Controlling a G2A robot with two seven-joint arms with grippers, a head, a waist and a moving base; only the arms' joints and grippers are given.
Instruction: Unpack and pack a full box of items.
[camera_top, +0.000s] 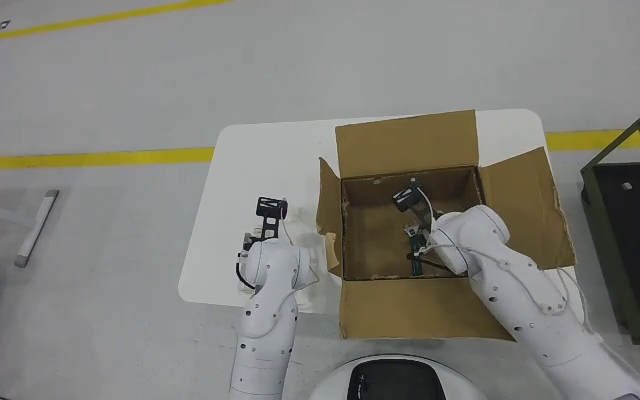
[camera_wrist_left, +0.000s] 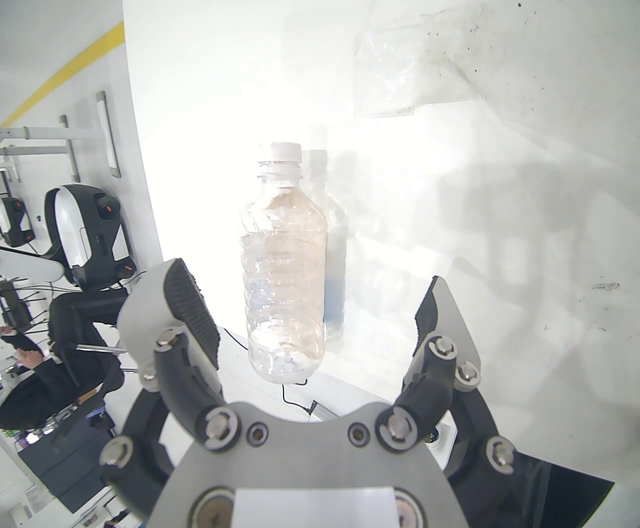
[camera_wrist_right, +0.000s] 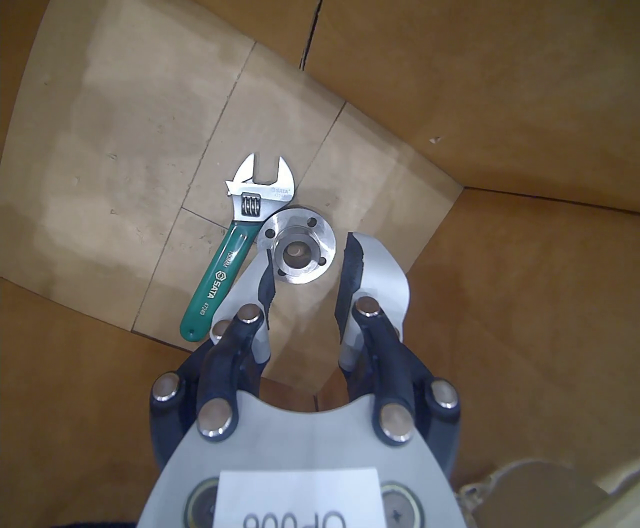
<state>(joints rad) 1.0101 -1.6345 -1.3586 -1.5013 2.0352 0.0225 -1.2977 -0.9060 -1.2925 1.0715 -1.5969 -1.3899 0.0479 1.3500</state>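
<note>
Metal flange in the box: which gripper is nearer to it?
Right. The right gripper hangs open over the flange inside the cardboard box; the left gripper is outside, open by a water bottle.

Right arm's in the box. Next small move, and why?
Probably lower the right gripper slightly and close: its jaws stand open either side of the round steel flange lying flat on the cardboard box floor, beside the green-handled adjustable wrench.
</note>
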